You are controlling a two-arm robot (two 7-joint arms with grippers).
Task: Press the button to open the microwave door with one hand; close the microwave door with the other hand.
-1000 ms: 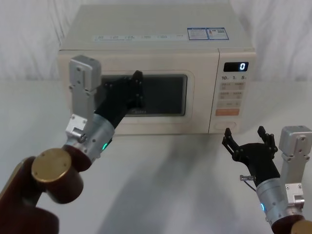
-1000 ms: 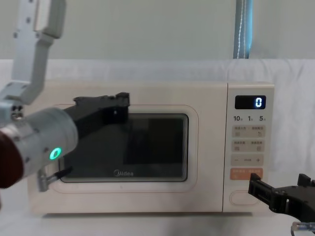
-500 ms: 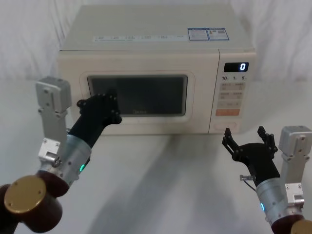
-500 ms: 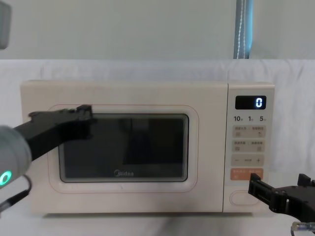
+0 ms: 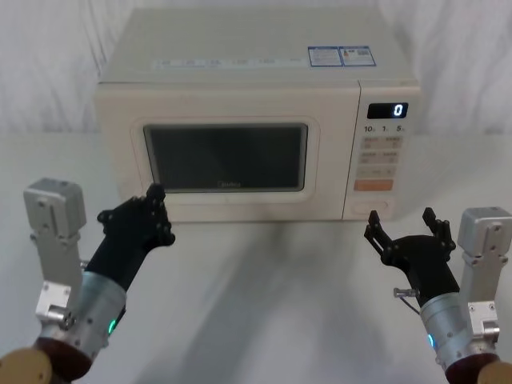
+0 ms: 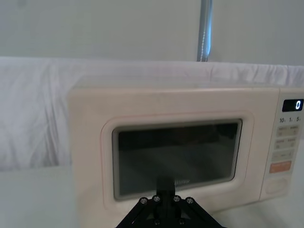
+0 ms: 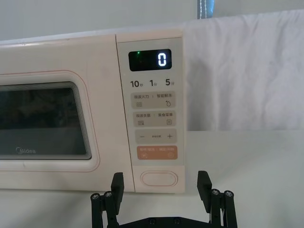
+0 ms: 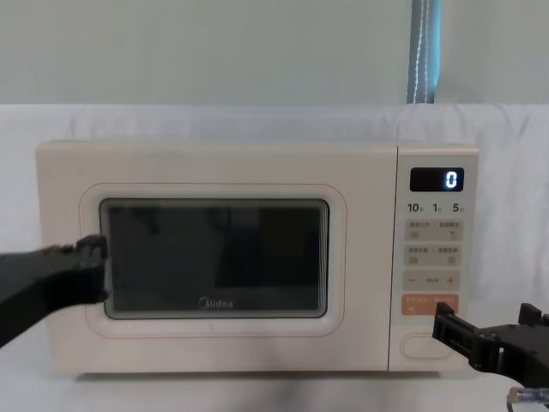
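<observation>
I see a cream microwave [image 5: 256,120] with a dark glass window in its cream microwave door [image 5: 226,157], and a black display showing a white "0". Below sit an orange button [image 7: 157,152] and a cream pill-shaped button [image 7: 159,178]; both grippers, left gripper [image 5: 140,220] and right gripper [image 5: 404,232], are black.

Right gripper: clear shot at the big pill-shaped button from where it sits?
Probably yes. The right gripper, open, sits directly in front of the button in its wrist view, and nothing lies between them. The microwave door is shut.
</observation>
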